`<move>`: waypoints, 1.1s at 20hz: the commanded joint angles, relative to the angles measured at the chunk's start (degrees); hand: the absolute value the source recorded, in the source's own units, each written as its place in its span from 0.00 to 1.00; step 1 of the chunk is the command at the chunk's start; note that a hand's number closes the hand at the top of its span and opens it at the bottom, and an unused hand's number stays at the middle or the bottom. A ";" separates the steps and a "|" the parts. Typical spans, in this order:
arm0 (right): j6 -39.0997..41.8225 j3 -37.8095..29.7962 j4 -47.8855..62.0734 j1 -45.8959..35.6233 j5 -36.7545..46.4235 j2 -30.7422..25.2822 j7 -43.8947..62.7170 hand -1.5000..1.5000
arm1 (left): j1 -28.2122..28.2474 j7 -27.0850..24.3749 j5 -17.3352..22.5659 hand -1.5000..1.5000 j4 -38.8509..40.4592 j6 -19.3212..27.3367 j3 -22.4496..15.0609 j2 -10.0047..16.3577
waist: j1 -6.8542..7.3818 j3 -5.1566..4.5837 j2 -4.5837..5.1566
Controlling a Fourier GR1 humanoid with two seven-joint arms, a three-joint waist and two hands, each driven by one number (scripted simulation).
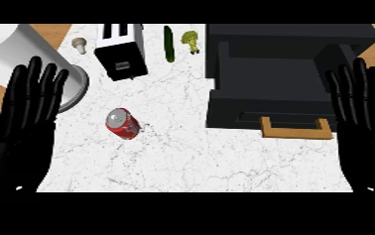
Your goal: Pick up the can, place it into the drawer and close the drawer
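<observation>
Watching from beside the counter (183, 154), I'd say the very first step is the one in hand: the can (123, 124) is not yet picked up. It stands upright on the white marble, silver end facing up, apart from everything else. The left hand (28, 115) rests at the left edge with its fingers straight and spread, holding nothing. The right hand (353, 120) rests at the right edge in the same way, flat and empty. The can is nearer the left hand. The black drawer (242, 111) sits well off to the right, and it looks pulled out, its wooden handle (296, 129) facing the robot. My guess is that the next move means bringing a hand over the can, curling round its body so it does not slip away, then carrying it rightward over the drawer's front wall. As for writing, the can is red with a pale smudge or two, but I can read no brand or lettering on it, nor anything on the toaster (121, 53) at the back.
</observation>
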 commanded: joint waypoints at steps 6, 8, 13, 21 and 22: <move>1.55 0.27 1.78 0.79 0.52 -1.28 -0.17 0.00 | -2.08 -2.37 22.53 0.00 3.74 -26.50 -2.96 10.32 | -3.48 -0.83 1.74; -4.58 -3.47 4.04 5.33 1.79 0.70 7.41 0.00 | 2.79 5.15 18.05 0.00 9.77 -26.91 -1.15 16.56 | -3.81 -0.71 2.06; -4.06 -4.83 1.36 9.78 1.71 -0.34 9.28 0.00 | 0.08 8.08 33.25 0.00 14.56 -37.68 8.06 26.51 | -2.54 -0.54 1.23; 1.36 -14.27 -4.68 13.07 -8.17 -5.16 14.13 0.00 | -1.11 6.34 39.30 0.00 25.07 -49.59 16.55 31.72 | -2.32 -0.53 1.19; 1.58 -12.02 1.01 15.21 -3.64 -2.34 5.96 0.00 | -1.31 9.65 42.61 0.00 23.86 -48.64 15.26 32.59 | -2.23 -0.50 1.20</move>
